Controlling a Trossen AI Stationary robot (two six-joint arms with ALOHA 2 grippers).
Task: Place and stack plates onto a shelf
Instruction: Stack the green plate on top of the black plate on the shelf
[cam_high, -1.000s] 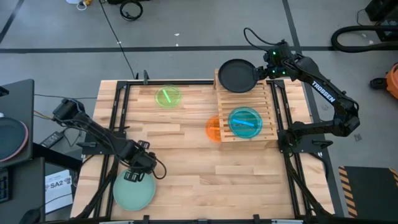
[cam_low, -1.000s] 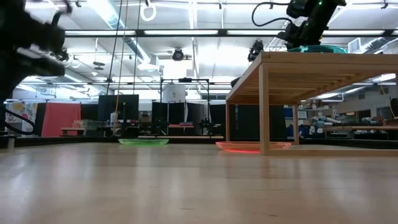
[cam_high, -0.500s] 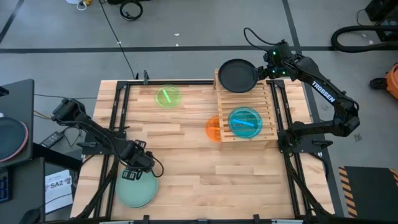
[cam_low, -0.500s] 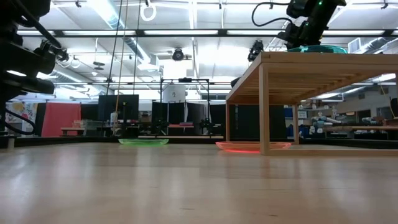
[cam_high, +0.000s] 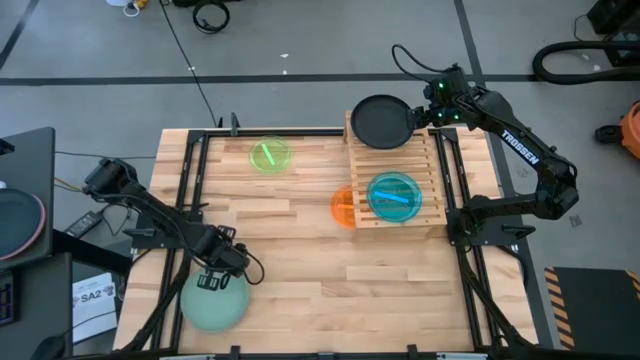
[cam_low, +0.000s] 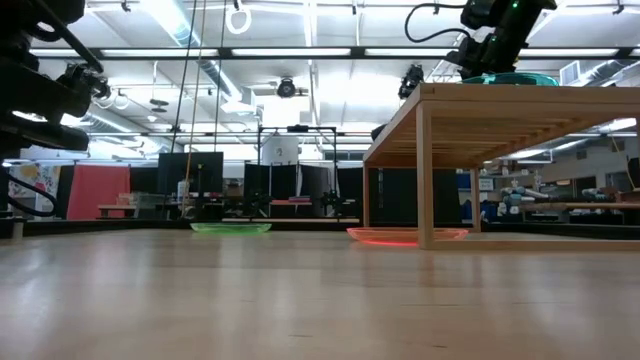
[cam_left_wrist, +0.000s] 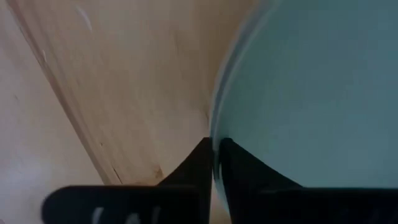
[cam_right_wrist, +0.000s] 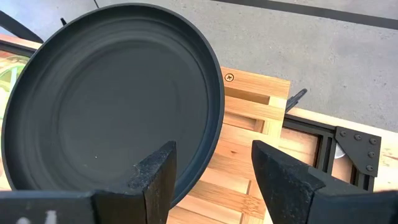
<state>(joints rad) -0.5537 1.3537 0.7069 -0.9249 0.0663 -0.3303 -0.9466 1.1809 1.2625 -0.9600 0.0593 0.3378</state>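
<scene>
A mint green plate (cam_high: 214, 305) lies flat on the table near its near left corner, and my left gripper (cam_high: 212, 279) is shut on its far rim. On the wooden slat shelf (cam_high: 430, 170) sit a black plate (cam_high: 380, 120) at the far end and a cyan plate (cam_high: 393, 196) at the near end. An orange plate (cam_high: 341, 207) lies on the table, partly under the shelf's left edge. A green translucent plate (cam_high: 270, 156) lies on the table farther left. My right gripper (cam_right_wrist: 214, 174) hangs open above the black plate's right rim (cam_right_wrist: 214, 106). My left gripper pinches the mint plate's far rim (cam_left_wrist: 215, 127) between its two fingers (cam_left_wrist: 200, 163), one on the inner side of the rim and one on the outer side. The fingers come from above, pointing down. The plate lies flat on the table.
The shelf stands on legs (cam_low: 424, 170) at the right of the table, with the orange plate (cam_low: 405, 236) below it. Black frame rails (cam_high: 190, 190) run along the table's left and right sides. Bare wood lies at the table's middle and near right.
My left gripper has come down onto the mint plate's far rim, and its fingers have shut on that rim. The plate has stayed flat on the table.
</scene>
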